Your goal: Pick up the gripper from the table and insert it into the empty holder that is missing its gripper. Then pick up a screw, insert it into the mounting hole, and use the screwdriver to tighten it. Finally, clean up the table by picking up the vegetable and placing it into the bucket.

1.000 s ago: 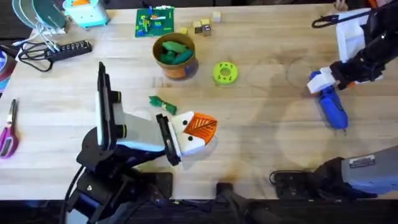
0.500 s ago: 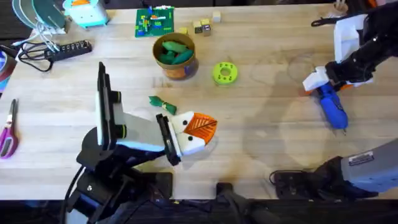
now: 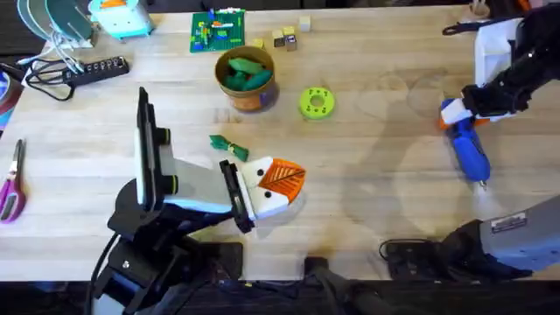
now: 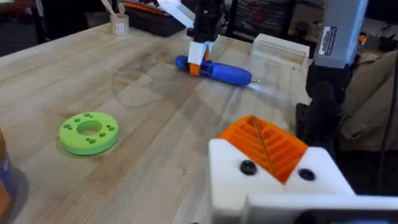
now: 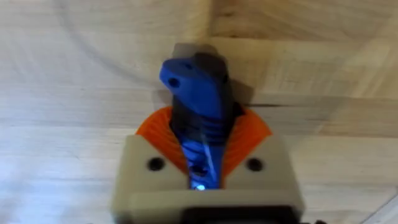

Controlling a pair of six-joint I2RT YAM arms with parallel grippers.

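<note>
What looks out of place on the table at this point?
One green vegetable lies loose on the wood beside the left gripper, outside the bucket. The right gripper clamps the screwdriver, lying flat.

A pale wooden table (image 3: 367, 184) carries the bucket (image 3: 248, 79), green disc (image 3: 317, 102), vegetable (image 3: 229, 146) and scissors (image 3: 12, 182).

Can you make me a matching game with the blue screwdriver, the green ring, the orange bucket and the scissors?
Things:
1. screwdriver
2. green ring
3. bucket
4. scissors

States:
A. holds green toys
B. lies at the table's left edge
C. gripped by the right end effector
D. lies flat beside the bucket

Pairs: 1-C, 2-D, 3-A, 4-B
</note>
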